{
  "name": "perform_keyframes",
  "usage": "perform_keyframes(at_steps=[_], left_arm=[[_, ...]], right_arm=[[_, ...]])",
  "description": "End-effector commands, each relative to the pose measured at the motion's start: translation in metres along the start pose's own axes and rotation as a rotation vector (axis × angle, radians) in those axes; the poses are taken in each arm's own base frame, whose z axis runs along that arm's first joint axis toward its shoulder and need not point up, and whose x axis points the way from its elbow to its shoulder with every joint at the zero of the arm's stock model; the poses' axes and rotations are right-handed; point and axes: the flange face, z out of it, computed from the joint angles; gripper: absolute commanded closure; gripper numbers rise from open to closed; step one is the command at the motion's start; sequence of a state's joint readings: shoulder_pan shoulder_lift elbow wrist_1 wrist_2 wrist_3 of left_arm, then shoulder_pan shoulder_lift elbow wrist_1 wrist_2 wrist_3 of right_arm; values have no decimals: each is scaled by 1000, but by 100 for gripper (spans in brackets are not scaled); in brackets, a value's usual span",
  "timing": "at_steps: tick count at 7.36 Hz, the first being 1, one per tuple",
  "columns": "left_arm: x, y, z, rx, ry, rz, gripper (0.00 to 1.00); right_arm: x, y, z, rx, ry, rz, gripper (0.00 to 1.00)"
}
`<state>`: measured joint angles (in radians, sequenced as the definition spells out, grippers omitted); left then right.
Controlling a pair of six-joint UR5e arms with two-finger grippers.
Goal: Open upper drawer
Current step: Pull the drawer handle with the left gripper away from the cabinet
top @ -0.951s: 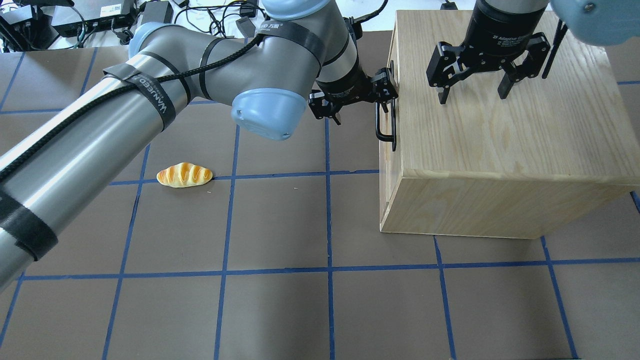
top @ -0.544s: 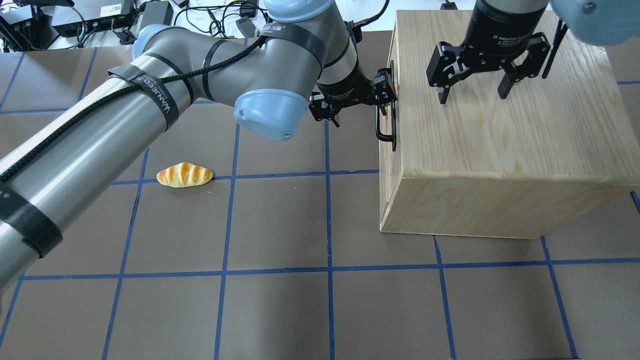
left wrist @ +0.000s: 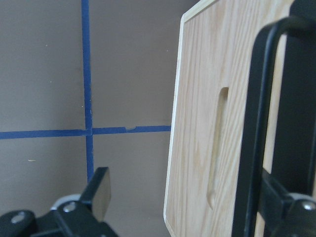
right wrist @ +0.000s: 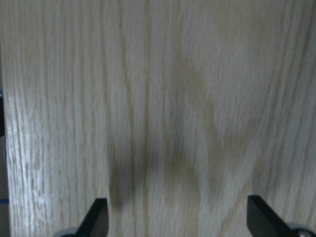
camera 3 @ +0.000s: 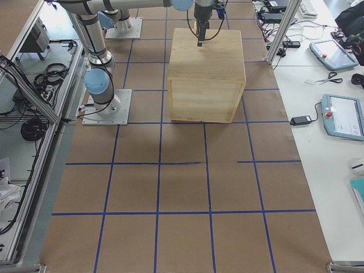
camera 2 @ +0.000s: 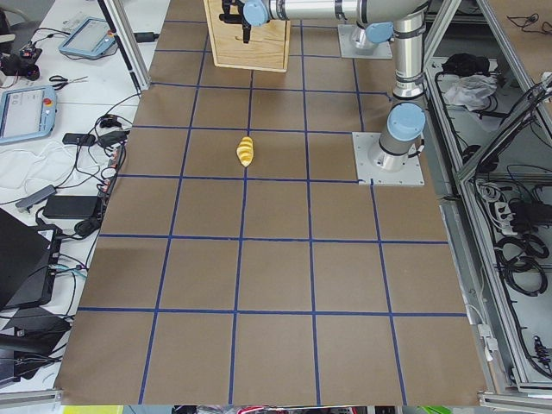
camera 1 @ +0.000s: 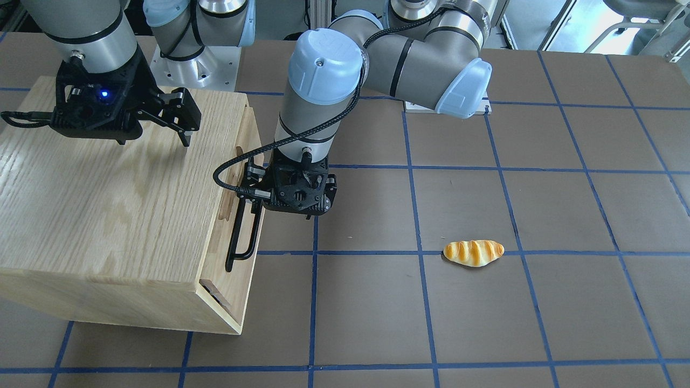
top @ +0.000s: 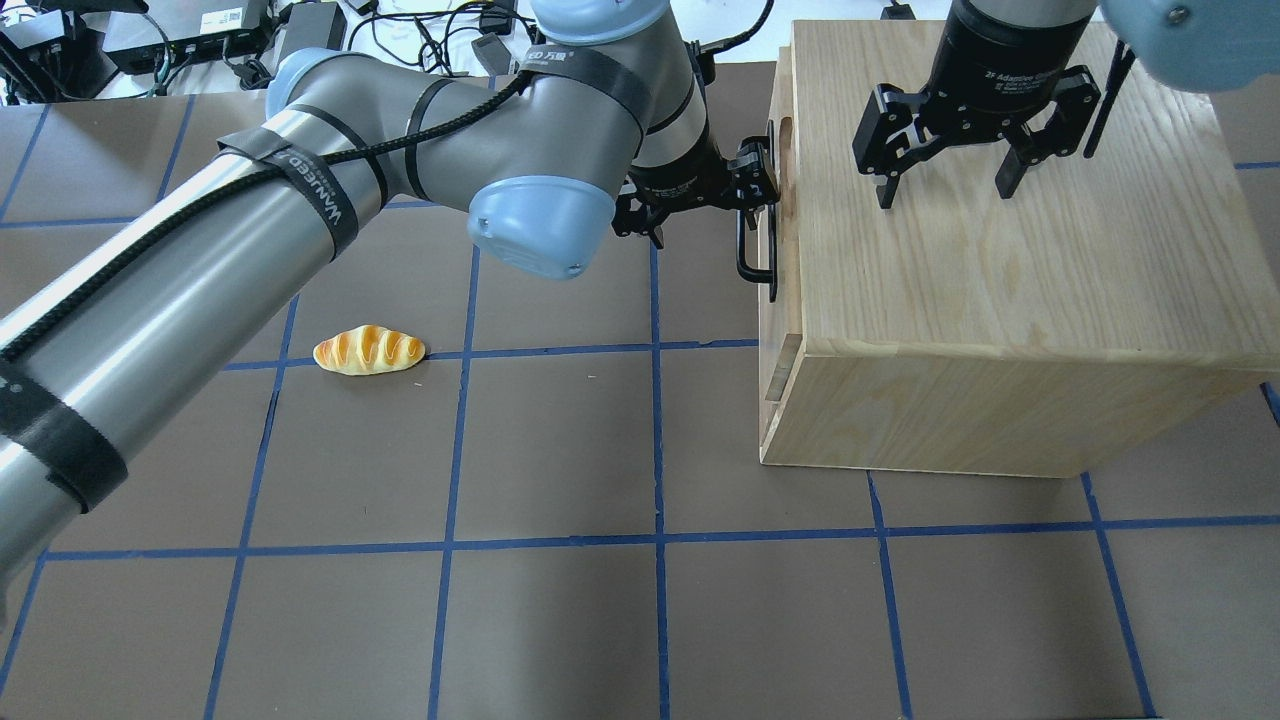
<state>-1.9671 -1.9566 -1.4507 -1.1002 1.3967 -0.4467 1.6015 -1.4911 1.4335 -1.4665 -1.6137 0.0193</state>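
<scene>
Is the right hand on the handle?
No, the right hand hangs open over the cabinet top, away from the handle.

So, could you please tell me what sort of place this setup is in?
Most likely a robotics lab workcell. Two arms are bolted to a big table gridded in blue tape, and teach pendants lie on the benches beside it.
</scene>
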Motion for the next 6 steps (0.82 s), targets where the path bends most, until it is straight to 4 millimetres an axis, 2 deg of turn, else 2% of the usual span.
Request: perform_keyframes(at_steps=[1, 6], left_arm=[[-2, -2, -4, 9, -4, 1, 0], [-6, -4, -6, 15, -11, 4, 0]], right_arm=[[0, 0, 0, 1, 0, 1, 0], [0, 0, 0, 1, 0, 1, 0]])
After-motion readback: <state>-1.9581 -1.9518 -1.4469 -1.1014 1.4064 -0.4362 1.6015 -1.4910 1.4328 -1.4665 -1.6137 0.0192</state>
